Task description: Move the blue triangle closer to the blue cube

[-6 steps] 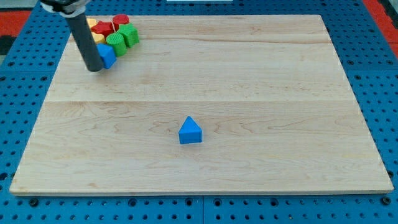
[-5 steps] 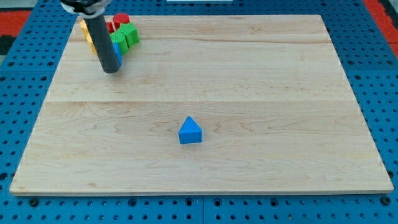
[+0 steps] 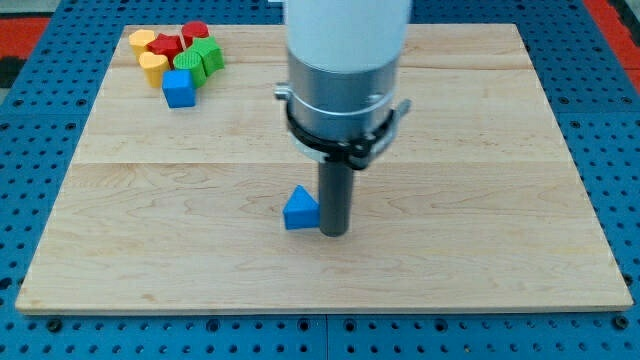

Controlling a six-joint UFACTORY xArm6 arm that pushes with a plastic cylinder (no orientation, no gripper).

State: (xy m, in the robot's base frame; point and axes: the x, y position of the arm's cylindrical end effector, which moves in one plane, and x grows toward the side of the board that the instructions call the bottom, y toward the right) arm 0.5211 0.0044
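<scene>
The blue triangle (image 3: 299,209) lies on the wooden board a little below its middle. My tip (image 3: 333,233) stands right against the triangle's right side, touching it. The blue cube (image 3: 178,88) sits near the board's top left corner, at the lower edge of a cluster of blocks, far up and to the left of the triangle. The arm's white and grey body hides the board's upper middle.
The cluster at the top left holds two yellow blocks (image 3: 152,65), two red blocks (image 3: 168,45) and two green blocks (image 3: 206,54). The board (image 3: 500,200) lies on a blue pegboard surface.
My tip has moved from beside the blue cube at the top left down and right to the blue triangle's right side. The triangle has shifted slightly to the left.
</scene>
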